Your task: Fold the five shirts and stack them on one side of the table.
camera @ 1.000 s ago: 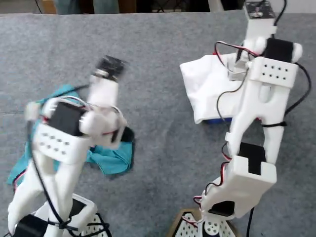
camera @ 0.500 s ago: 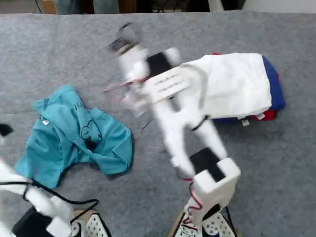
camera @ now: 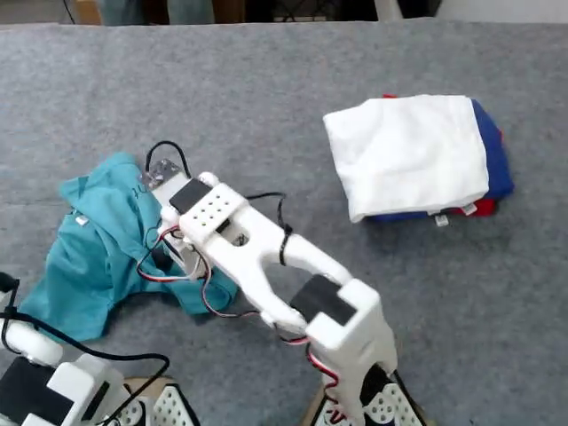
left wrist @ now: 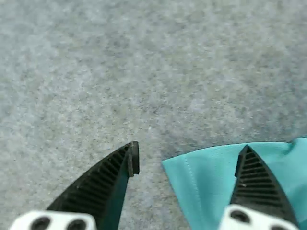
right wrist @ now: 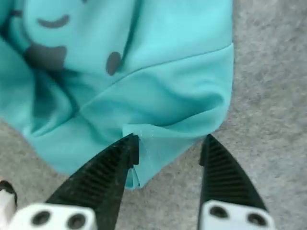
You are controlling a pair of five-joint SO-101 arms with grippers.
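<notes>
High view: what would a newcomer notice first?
The right arm lies stretched across the grey table to the crumpled teal shirt at the left, with the right gripper open over a hem. Far right sits a folded stack: white shirt on top, blue shirt and red shirt peeking out beneath.

- I am looking down on a table (camera: pixel 355 62) that is wearing a grey, felt-like cover (camera: pixel 293 355) across all I can see of it.
- Through both wrist cameras I am seeing the same fuzzy grey weave up close.
- Beyond the table's far edge I am making out a brown wooden piece (camera: pixel 86 11), a dark strip (camera: pixel 302 9) and a pale surface (camera: pixel 506 9) towards the far right corner.
- Light is falling evenly over the cover, leaving only soft shadows.
</notes>
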